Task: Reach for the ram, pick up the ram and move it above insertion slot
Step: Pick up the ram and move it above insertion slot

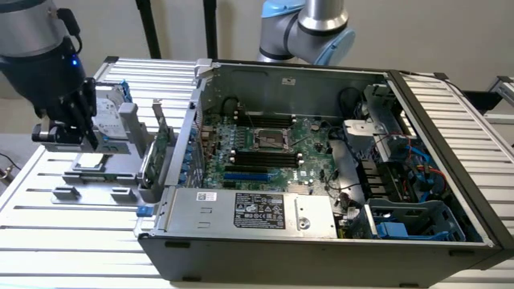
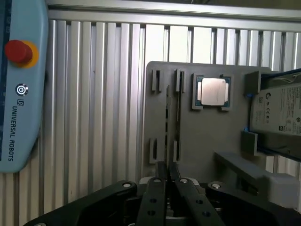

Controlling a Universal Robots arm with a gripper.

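Above gray holder [image 1: 90, 179], arm [image 1: 38, 57] hangs wrist-down, claw [image 1: 72, 143] pointing at it; ram [image 2: 168, 123] hangs from claw above holder, long axis running lengthwise along holder; its near end between claw tips, in line with finger gap; fingers drawn almost together, gripping ram.

**The ram, held above its holder**
We see the ram [image 2: 167, 122] as a long, thin stick held in the claw above the grey holder [image 2: 207, 136], at nine o'clock from the open computer case [image 1: 321, 256].
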